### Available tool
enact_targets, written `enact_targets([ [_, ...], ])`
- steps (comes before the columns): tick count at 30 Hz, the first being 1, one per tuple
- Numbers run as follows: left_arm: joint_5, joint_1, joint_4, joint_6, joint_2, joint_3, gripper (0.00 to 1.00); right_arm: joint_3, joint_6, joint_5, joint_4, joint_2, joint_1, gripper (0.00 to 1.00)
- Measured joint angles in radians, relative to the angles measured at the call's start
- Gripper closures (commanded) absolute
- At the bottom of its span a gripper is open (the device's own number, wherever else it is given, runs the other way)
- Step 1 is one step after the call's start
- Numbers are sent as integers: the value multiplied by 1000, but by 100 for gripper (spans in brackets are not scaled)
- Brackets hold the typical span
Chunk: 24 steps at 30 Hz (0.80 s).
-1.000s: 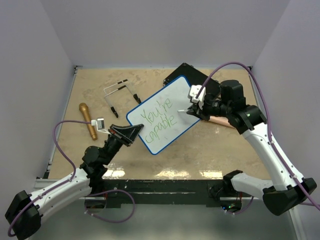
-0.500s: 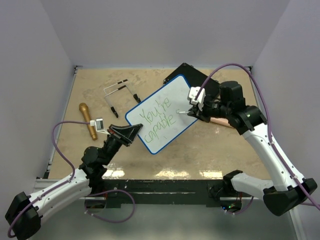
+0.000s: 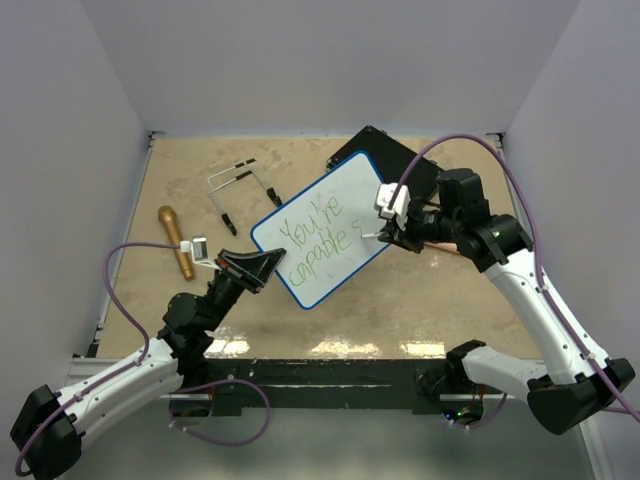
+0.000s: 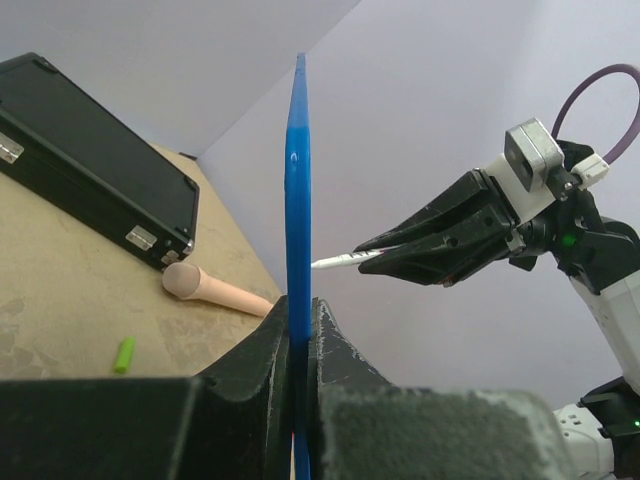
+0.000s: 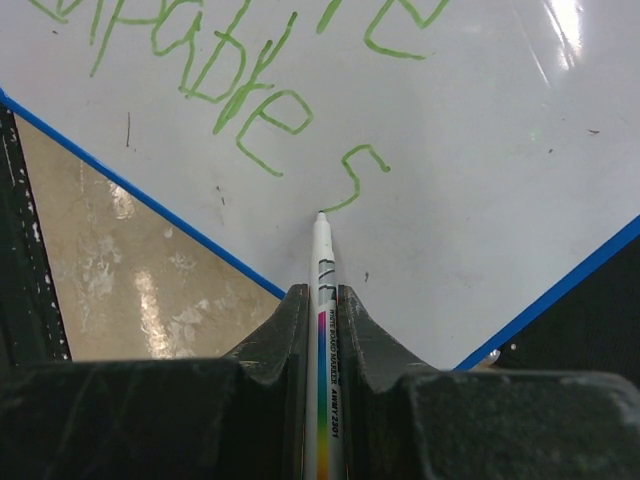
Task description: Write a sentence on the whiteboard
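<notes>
The whiteboard (image 3: pixel 325 235), white with a blue rim, is held tilted above the table by my left gripper (image 3: pixel 268 266), which is shut on its near left edge (image 4: pixel 298 200). The sentence (image 3: pixel 315 238) in green reads "You're capable" in two lines, with a small new stroke (image 5: pixel 352 175) after "capable". My right gripper (image 3: pixel 392 233) is shut on a white marker (image 5: pixel 324 290), whose tip touches the board at the end of that stroke. The marker also shows from the side in the left wrist view (image 4: pixel 345 260).
A black case (image 3: pixel 395 160) lies behind the board. A pink wooden handle (image 4: pixel 215 290) and a small green cap (image 4: pixel 124 354) lie on the table under it. A brown wooden tool (image 3: pixel 176 240) and a wire frame (image 3: pixel 238 190) lie at the left.
My right gripper has moved the marker a little toward the near right across the board, leaving a small green stroke after "capable". The left arm and board have stayed put.
</notes>
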Motion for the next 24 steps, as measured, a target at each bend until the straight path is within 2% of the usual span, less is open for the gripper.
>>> enact_targets([
  [11,2,0,14,-1,11,0,100,50,-6,-116,-45,2,-24,100],
  [24,2,0,14,0,0,0,100,90,34,-80,3,35,-56,100],
])
